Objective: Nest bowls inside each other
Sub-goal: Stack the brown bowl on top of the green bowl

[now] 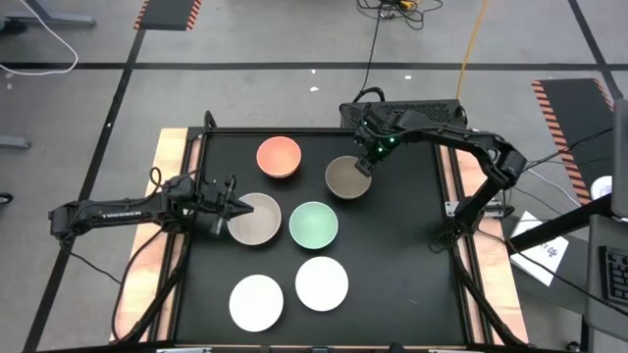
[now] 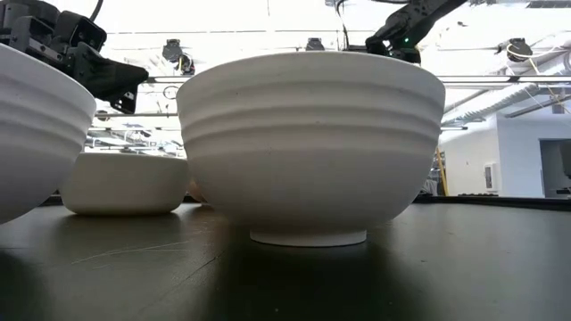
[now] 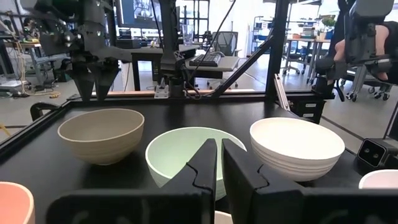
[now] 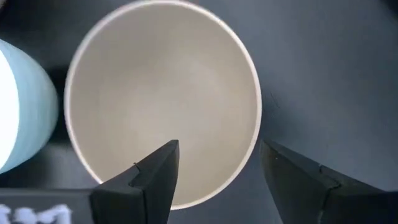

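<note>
On the black worktop [image 1: 412,245] six bowls sit apart, none nested: salmon bowl [image 1: 279,158] at twelve o'clock, olive bowl [image 1: 346,177] under the spread right claw [image 1: 364,165], beige bowl [image 1: 254,219] at nine beside the left claw [image 1: 229,201], pressed together, mint bowl [image 1: 314,225] central, two white bowls [image 1: 256,301] at six.

Round salmon-orange bowl [image 1: 279,157], olive-grey bowl [image 1: 346,176] under the right pincer [image 1: 365,162], beige-grey bowl [image 1: 257,219], mint green bowl [image 1: 314,224] — two plain white bowls [image 1: 256,300] [image 1: 322,282], ribbed outside, on a black table [image 1: 412,255].
</note>
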Motion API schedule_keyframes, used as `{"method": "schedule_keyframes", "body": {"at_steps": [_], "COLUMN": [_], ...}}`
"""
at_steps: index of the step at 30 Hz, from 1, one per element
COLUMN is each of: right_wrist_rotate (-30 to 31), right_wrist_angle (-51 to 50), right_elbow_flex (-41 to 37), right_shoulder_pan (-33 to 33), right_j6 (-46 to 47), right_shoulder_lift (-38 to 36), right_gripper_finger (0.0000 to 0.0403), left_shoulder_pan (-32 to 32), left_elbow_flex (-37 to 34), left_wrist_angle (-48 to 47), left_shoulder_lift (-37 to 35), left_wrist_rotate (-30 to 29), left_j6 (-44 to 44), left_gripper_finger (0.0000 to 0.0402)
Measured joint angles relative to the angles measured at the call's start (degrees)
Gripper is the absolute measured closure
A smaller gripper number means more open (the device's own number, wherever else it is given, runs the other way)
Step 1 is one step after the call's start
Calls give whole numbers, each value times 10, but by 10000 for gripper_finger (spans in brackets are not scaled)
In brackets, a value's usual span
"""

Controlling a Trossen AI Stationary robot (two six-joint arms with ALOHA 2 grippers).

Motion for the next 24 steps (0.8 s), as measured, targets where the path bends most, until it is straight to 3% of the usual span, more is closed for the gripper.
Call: {"method": "schedule_keyframes", "body": {"at_steps": [24], "right_wrist_rotate": [15], "right_wrist_angle": [12], "right_elbow_flex": [0], "right_shoulder_pan": [1], "right_j6": [-5], "right_shoulder_lift": [64], "right_gripper_finger": [188], "left_shoulder_pan": [0], "left_elbow_flex": [0], "left_wrist_angle": [-4], "left_shoulder_lift": [0], "left_wrist_rotate": [1], "left_j6": [-8], "left_gripper_finger": [378]}}
